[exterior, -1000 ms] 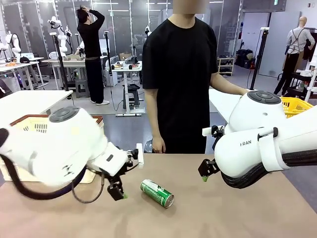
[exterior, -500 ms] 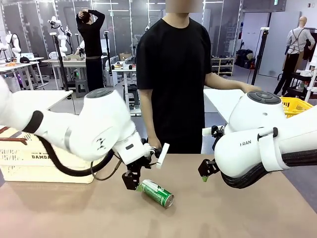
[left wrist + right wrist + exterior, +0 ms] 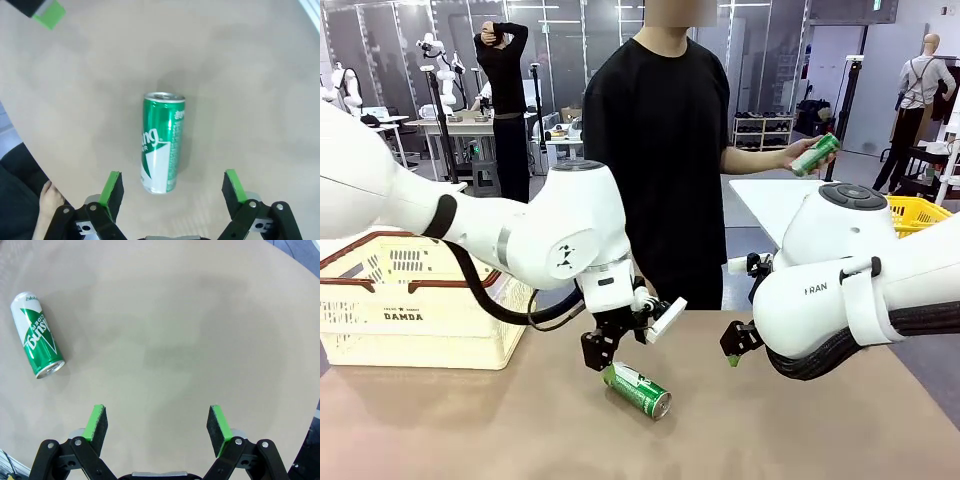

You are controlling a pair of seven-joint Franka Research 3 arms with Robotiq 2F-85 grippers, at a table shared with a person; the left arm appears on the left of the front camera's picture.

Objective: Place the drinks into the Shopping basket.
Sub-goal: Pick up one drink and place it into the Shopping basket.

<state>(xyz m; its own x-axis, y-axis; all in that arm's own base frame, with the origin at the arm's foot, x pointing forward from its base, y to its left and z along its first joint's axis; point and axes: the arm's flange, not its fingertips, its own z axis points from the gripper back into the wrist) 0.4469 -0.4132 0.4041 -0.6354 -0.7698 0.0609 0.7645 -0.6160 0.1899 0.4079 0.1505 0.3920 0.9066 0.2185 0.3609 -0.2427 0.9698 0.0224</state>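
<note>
A green drink can with white lettering lies on its side on the brown table, near the middle. My left gripper hovers just above its far end, open. In the left wrist view the can lies lengthwise between the spread green pads, with nothing gripped. My right gripper hangs open to the right of the can, and its wrist view has the can far off to the left. The cream Shopping basket stands at the table's left. The person's raised hand holds a second green can.
The person stands at the table's far edge, behind the can. A yellow mesh basket sits on a white table at the back right. The brown tabletop under my right gripper is bare.
My left arm has swung right from beside the basket to just over the lying can. The person's hand has lifted a second green can at the right. The right arm has not moved.
</note>
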